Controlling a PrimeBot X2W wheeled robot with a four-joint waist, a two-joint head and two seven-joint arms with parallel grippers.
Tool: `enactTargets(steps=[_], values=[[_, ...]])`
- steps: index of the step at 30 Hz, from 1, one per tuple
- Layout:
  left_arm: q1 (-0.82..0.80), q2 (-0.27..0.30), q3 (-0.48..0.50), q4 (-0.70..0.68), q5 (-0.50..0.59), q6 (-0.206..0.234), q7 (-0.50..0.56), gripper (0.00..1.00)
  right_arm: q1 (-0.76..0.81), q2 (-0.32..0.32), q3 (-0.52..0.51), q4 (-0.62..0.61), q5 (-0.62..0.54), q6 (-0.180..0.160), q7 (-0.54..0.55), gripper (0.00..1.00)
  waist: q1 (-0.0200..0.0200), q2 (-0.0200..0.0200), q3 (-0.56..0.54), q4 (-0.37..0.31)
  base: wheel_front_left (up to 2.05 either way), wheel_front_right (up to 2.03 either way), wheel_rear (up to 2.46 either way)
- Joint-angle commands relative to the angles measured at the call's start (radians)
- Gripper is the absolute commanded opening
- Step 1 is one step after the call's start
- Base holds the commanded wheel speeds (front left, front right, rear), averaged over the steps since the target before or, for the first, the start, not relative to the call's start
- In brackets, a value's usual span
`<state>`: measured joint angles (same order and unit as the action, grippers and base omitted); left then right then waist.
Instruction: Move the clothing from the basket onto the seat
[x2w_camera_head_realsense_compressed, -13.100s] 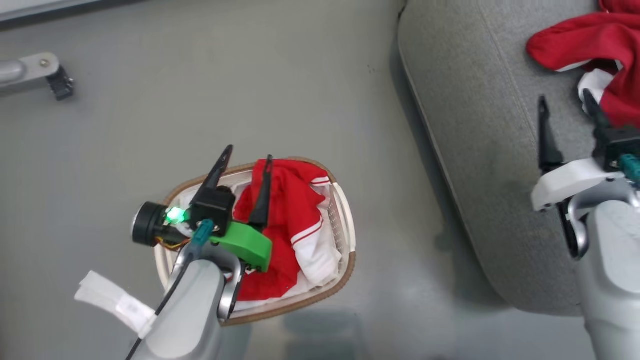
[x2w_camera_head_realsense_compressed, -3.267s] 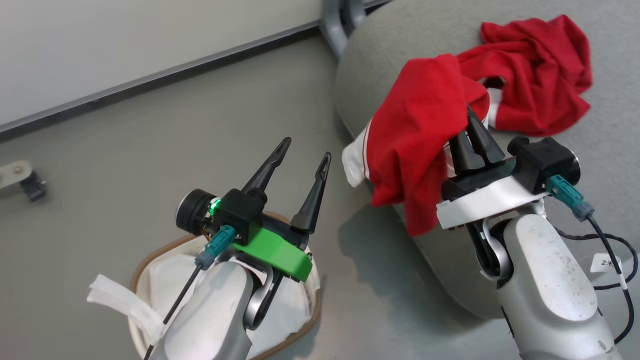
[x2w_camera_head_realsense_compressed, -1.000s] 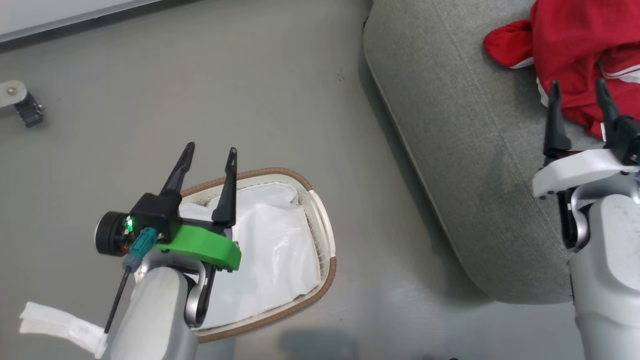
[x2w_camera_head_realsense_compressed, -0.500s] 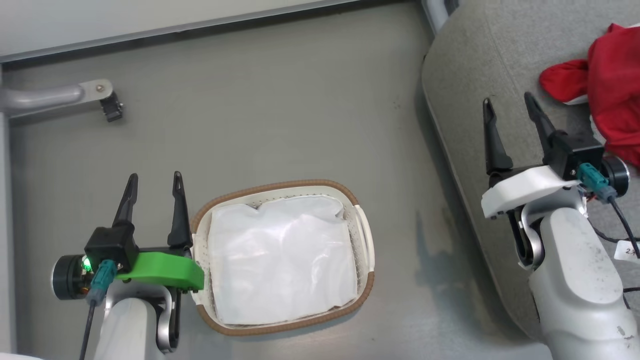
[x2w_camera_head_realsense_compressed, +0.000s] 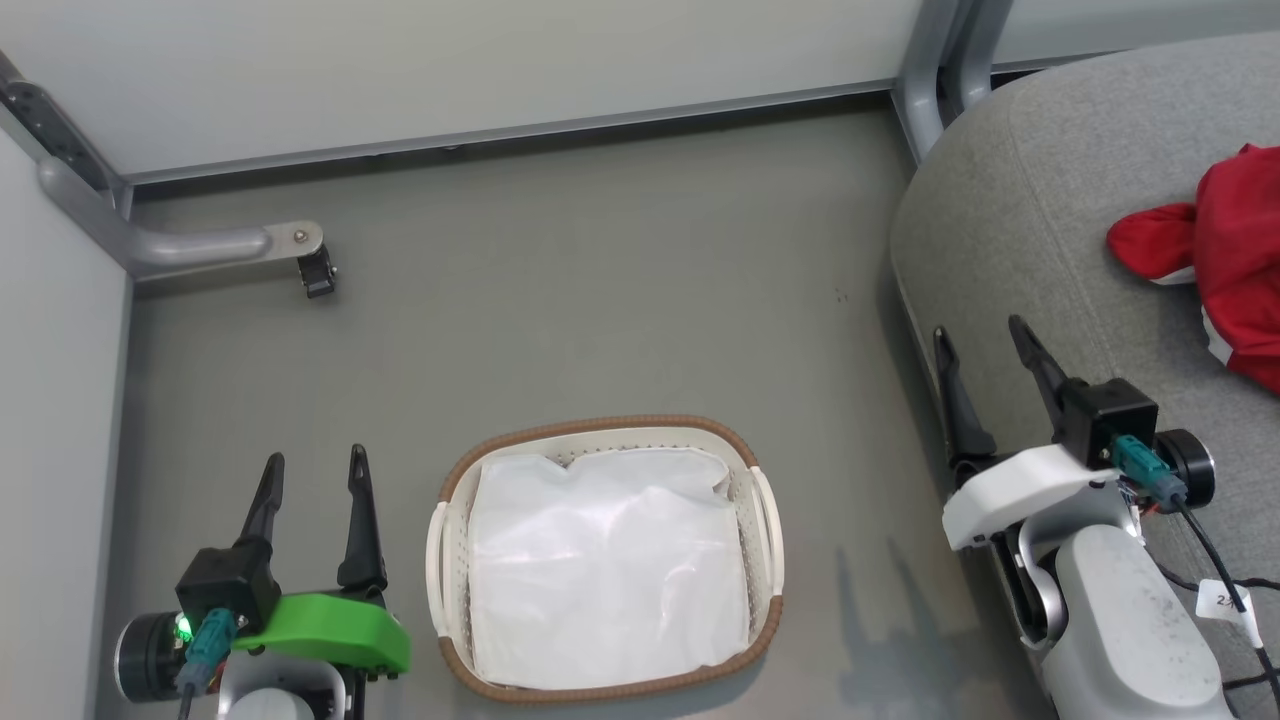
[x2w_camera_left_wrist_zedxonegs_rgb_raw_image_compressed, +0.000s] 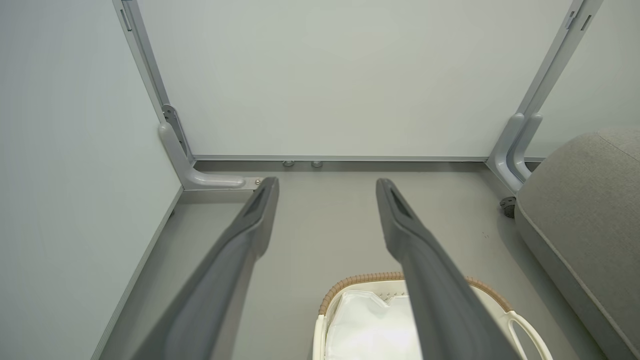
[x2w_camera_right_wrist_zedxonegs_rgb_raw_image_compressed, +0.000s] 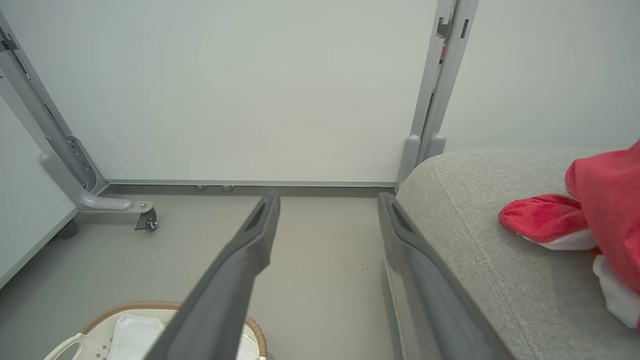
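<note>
Floor (x2w_camera_head_realsense_compressed: 600, 290) between the basket (x2w_camera_head_realsense_compressed: 600, 424) and the back wall panel (x2w_camera_head_realsense_compressed: 450, 70) is bare grey. It is bounded on the left by a side panel (x2w_camera_head_realsense_compressed: 50, 400) and a grey frame foot with a caster (x2w_camera_head_realsense_compressed: 300, 250), and on the right by the rounded edge of the seat (x2w_camera_head_realsense_compressed: 1040, 210). A strip of open floor separates the basket's right rim from the seat edge. The basket sits low centre in the head view, and a white liner (x2w_camera_head_realsense_compressed: 600, 580) covers its inside. Left hand (x2w_camera_head_realsense_compressed: 316, 456): released, 2 fingers spread, over the floor just beside the basket's left rim. Right hand (x2w_camera_head_realsense_compressed: 979, 327): released, 2 fingers spread, at the seat's near left edge. The clothing (x2w_camera_head_realsense_compressed: 1225, 250) lies on the seat as a red heap with a white cuff, partly cut off at the head view's right margin. It is to the right of the right hand and apart from it, and well apart from the left hand and the basket.
</note>
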<state>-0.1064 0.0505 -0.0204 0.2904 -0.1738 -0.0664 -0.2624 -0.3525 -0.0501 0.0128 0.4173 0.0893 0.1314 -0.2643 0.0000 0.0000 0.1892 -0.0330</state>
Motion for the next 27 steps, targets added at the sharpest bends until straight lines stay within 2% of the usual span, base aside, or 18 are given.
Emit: enactTargets(steps=[1,16,21,22,27], values=[[0.020,0.001,0.005,-0.006,-0.002,0.002,-0.004,1.00,0.023,-0.003,0.006,-0.003,0.012,-0.001,0.000,1.00,0.0000,0.0000,-0.024,-0.002,0.00,0.00,0.00],[0.141,0.001,0.009,-0.030,-0.033,0.014,-0.004,1.00,0.148,-0.003,0.017,-0.012,0.044,-0.001,0.000,1.00,0.0000,0.0000,-0.119,0.004,0.00,0.00,0.00],[0.145,0.001,0.010,-0.028,-0.054,0.005,-0.004,1.00,0.155,-0.003,0.022,-0.014,0.049,-0.001,0.000,1.00,0.0000,0.0000,-0.123,0.009,0.00,0.00,0.00],[0.136,-0.001,0.011,-0.024,-0.052,0.008,0.000,0.00,0.141,0.002,0.023,-0.008,0.045,0.000,0.000,0.00,0.0000,0.0000,-0.123,0.009,0.00,0.00,0.00],[0.133,-0.005,0.013,0.013,-0.069,0.007,0.012,0.00,0.155,0.008,0.021,0.025,0.061,0.000,0.008,0.00,0.0000,0.0000,-0.124,0.009,0.00,0.00,0.00]])
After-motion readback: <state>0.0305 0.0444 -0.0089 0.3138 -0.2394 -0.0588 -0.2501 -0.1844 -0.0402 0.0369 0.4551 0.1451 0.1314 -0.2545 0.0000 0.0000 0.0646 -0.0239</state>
